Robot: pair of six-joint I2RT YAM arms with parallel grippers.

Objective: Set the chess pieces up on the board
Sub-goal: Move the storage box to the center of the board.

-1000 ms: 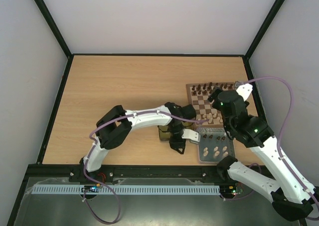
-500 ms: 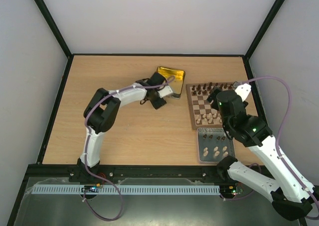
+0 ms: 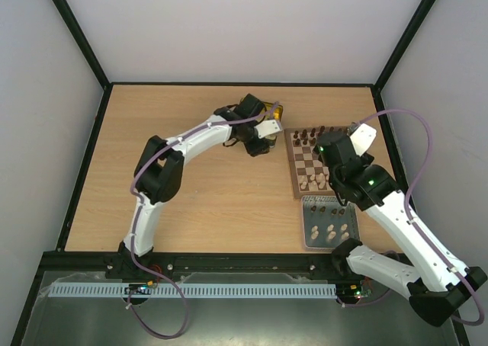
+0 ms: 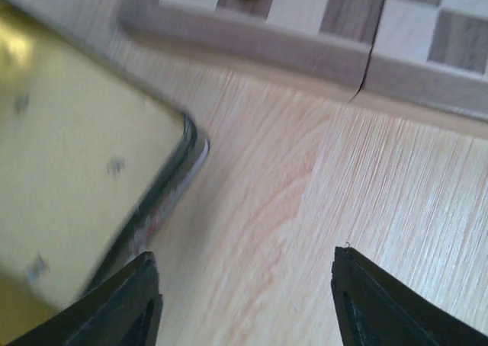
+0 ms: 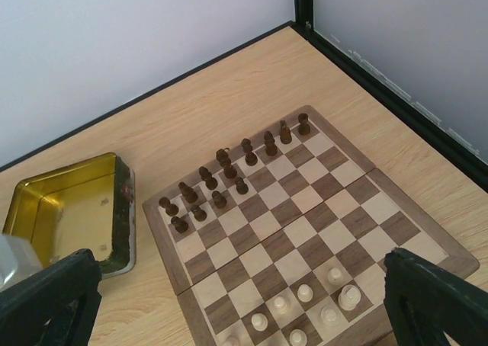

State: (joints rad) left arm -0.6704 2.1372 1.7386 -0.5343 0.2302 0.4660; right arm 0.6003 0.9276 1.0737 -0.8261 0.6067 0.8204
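The board [image 3: 301, 167] lies at the right of the table. Dark chess pieces [image 3: 309, 138] stand on its far rows and cream pieces [image 3: 320, 180] on its near rows. In the right wrist view the board [image 5: 305, 232] shows dark pieces [image 5: 221, 178] far and cream pieces [image 5: 305, 293] near. My right gripper [image 3: 334, 163] hovers above the board, open and empty [image 5: 244, 315]. My left gripper [image 3: 263, 136] is low over the table by the board's far left corner, open and empty [image 4: 244, 300]. The board's border [image 4: 427, 72] is just ahead of it.
A gold tin [image 3: 275, 111] lies behind the left gripper, beside the board; it also shows in the left wrist view [image 4: 69, 155] and the right wrist view [image 5: 69, 201]. A grey tray [image 3: 305, 224] holding more pieces [image 3: 329, 228] sits in front of the board.
The left arm has swung from the table's front middle to the back by the board's far left corner, where the tin now lies. The right gripper has sunk slightly.
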